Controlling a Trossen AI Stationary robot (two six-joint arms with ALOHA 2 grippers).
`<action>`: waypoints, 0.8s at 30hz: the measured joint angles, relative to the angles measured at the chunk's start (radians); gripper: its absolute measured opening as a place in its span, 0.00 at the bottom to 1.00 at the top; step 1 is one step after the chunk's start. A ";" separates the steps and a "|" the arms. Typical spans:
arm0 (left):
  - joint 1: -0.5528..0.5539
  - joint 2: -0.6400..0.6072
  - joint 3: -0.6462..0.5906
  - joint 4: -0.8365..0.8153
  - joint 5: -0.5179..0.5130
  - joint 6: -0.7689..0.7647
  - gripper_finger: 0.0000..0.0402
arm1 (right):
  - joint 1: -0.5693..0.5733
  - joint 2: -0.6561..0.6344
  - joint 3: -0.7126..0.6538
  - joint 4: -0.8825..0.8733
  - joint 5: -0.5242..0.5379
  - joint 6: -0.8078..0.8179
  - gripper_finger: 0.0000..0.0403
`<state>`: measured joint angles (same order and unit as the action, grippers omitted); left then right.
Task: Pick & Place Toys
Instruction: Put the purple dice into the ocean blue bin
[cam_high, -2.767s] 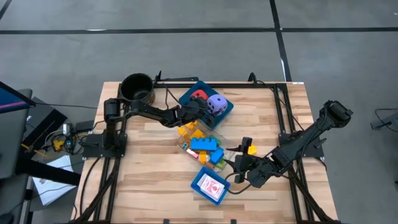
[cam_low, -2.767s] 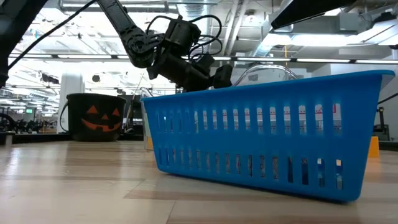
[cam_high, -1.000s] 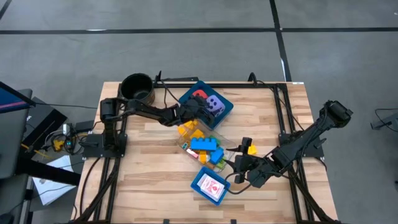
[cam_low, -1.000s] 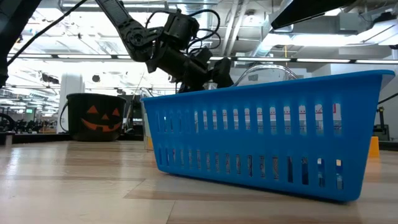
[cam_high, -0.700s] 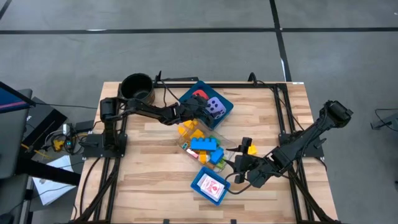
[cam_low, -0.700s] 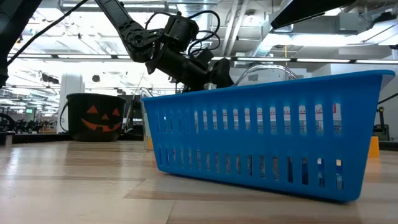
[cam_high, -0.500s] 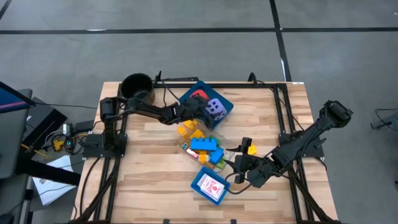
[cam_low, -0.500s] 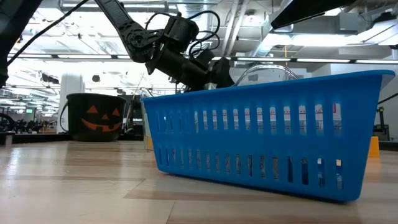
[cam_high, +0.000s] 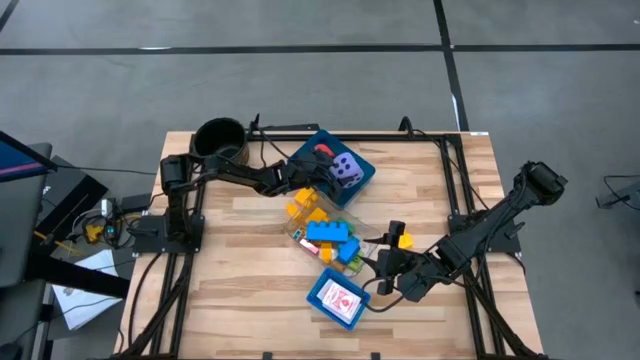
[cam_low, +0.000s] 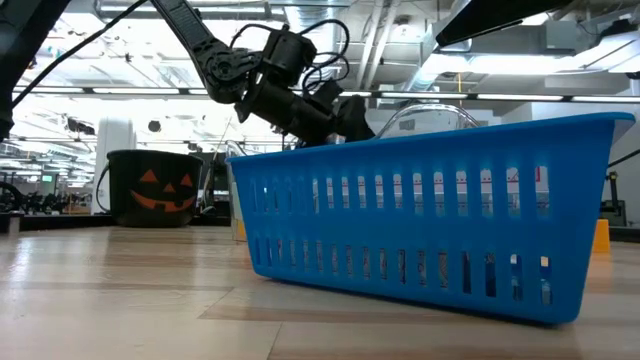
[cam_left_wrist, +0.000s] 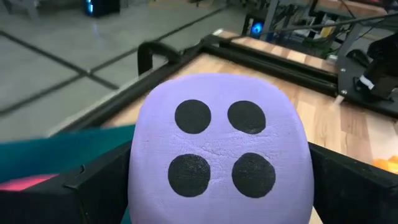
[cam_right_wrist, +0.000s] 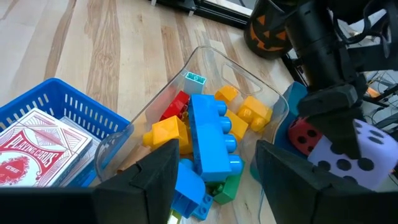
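Observation:
A lavender die with dark dots (cam_left_wrist: 217, 149) sits between the fingers of my left gripper (cam_high: 330, 172), over the blue tray (cam_high: 364, 180) at the far middle of the table. A red die (cam_high: 318, 154) lies in that tray beside it. Yellow, blue, green and red bricks (cam_right_wrist: 211, 140) fill a clear tub (cam_right_wrist: 205, 53) at the table's middle. Red-printed cards (cam_right_wrist: 37, 146) lie in a blue basket (cam_high: 316, 296) near the front. My right gripper (cam_high: 383, 272) hangs open beside that basket, pointing at the tub, with nothing between its fingers. My left gripper has the lavender die between its two fingers, one finger (cam_left_wrist: 102, 180) against one side of the die (cam_left_wrist: 138, 177), the other against the opposite side (cam_left_wrist: 303, 177). The fingers come nearly level from the table's left. Whether the die rests on the tray floor cannot be seen.
A dark round pot with an orange face (cam_low: 150, 190) stands at the far left corner. A single yellow brick (cam_high: 403, 240) lies just beyond my right gripper. A black frame (cam_high: 450, 200) runs along the table's far and right sides.
My left gripper has turned a little about its wrist and swung slightly toward the far edge, the lavender die staying between its fingers over the tray.

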<state>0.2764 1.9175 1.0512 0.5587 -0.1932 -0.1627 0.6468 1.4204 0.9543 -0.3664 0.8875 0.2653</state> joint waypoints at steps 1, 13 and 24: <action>0.000 0.000 0.000 0.009 0.000 0.011 1.00 | 0.000 0.000 0.000 0.000 0.000 0.001 0.51; 0.000 0.000 0.000 0.004 0.000 0.034 0.99 | 0.000 0.000 0.000 0.000 0.000 0.000 0.51; 0.000 0.000 0.000 -0.020 -0.063 0.025 1.00 | 0.000 0.000 0.000 -0.012 0.000 0.012 0.51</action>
<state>0.2760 1.9175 1.0512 0.5385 -0.2559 -0.1375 0.6468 1.4204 0.9543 -0.3784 0.8871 0.2774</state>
